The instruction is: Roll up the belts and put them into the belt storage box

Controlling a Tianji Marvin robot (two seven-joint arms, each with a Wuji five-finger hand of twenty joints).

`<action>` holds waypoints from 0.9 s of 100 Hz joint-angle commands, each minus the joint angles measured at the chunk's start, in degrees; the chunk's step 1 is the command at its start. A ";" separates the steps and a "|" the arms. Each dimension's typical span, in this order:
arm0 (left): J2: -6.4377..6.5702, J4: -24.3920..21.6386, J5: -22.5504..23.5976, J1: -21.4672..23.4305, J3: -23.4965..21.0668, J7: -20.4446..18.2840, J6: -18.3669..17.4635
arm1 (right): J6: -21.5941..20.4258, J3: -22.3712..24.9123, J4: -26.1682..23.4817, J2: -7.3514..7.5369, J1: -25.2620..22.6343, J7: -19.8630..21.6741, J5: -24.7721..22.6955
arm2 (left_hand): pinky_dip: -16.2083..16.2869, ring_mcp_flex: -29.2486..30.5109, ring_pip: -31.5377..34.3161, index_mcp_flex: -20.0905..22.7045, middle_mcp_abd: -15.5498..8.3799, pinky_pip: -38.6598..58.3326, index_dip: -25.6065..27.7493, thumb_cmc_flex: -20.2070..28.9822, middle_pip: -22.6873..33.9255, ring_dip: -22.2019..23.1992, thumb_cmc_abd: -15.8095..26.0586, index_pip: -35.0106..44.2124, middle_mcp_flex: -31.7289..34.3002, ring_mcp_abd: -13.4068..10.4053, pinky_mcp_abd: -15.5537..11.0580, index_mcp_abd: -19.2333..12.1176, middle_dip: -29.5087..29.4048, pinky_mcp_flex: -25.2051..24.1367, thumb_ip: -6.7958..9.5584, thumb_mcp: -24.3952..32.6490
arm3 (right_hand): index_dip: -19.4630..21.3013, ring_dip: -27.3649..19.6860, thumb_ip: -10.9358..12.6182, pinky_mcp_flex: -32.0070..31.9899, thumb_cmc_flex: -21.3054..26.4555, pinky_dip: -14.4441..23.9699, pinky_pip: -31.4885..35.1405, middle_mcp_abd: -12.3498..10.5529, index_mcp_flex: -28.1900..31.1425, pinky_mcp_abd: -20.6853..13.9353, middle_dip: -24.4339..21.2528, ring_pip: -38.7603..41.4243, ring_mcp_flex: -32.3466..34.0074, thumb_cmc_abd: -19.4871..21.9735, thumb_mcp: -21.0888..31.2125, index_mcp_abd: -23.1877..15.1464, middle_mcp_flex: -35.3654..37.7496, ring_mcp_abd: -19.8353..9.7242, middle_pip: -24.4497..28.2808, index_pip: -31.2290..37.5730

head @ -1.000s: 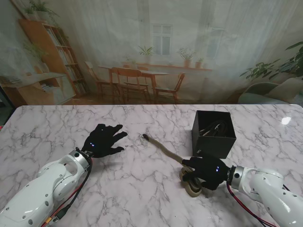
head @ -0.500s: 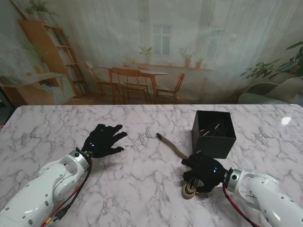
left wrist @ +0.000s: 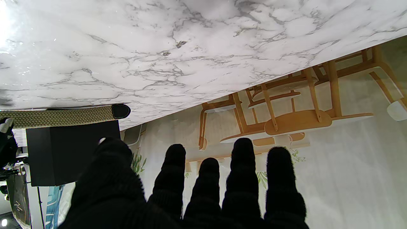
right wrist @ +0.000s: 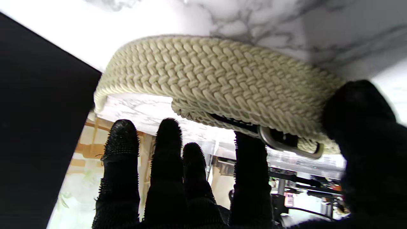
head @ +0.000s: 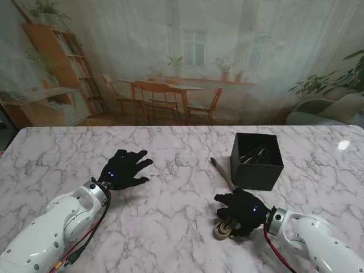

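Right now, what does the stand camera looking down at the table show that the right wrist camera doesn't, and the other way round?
Only the stand view shows the black-gloved left hand held spread and empty above the white marble table, the inside of the black square storage box with something dark in it, and the belt's dark-tipped tail beside the box.

Only the right wrist view shows the belt's metal buckle ring tucked inside the coil.

Both show the beige braided woven belt partly coiled under the black-gloved right hand, next to the box.
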 commanded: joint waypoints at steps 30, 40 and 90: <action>-0.11 -0.21 0.04 -0.03 0.16 -0.85 0.09 | -1.49 0.91 -0.92 -0.17 -1.96 1.77 1.07 | 0.76 1.05 0.95 -0.22 1.16 0.85 -0.25 -0.05 0.53 0.45 2.92 0.32 0.91 0.07 -0.15 1.08 0.60 -0.31 0.15 -1.57 | -6.36 1.18 -1.68 -4.07 0.88 1.47 -0.17 -6.40 12.13 2.37 0.02 1.36 0.96 5.76 -0.22 -12.54 15.50 0.36 -1.90 0.31; -0.10 -0.23 0.07 -0.02 0.17 -0.91 0.11 | -2.07 1.32 -1.67 -0.07 -2.32 1.98 0.68 | 0.76 1.20 1.01 0.15 1.19 0.83 -0.18 -0.12 0.56 0.46 2.91 0.49 1.01 0.03 -0.07 1.04 0.61 -0.35 0.14 -1.61 | 0.22 1.42 3.19 -4.67 -3.14 1.29 -0.60 -7.33 9.50 1.91 -0.31 0.43 1.41 8.19 -2.27 -9.03 18.68 -0.19 -3.59 -11.63; -0.10 -0.26 0.12 -0.01 0.21 -0.92 0.15 | 1.56 8.72 -7.47 0.35 -9.21 1.16 -4.94 | 0.78 1.19 0.96 0.27 1.16 0.85 -0.14 -0.14 0.50 0.45 2.84 0.54 1.09 0.02 -0.05 0.92 0.61 -0.32 0.14 -1.59 | -3.13 0.19 8.39 -7.50 -11.92 1.58 -0.92 -1.68 -14.41 0.06 -0.53 -0.28 -5.68 7.18 -8.81 9.38 3.45 1.36 -3.77 -29.28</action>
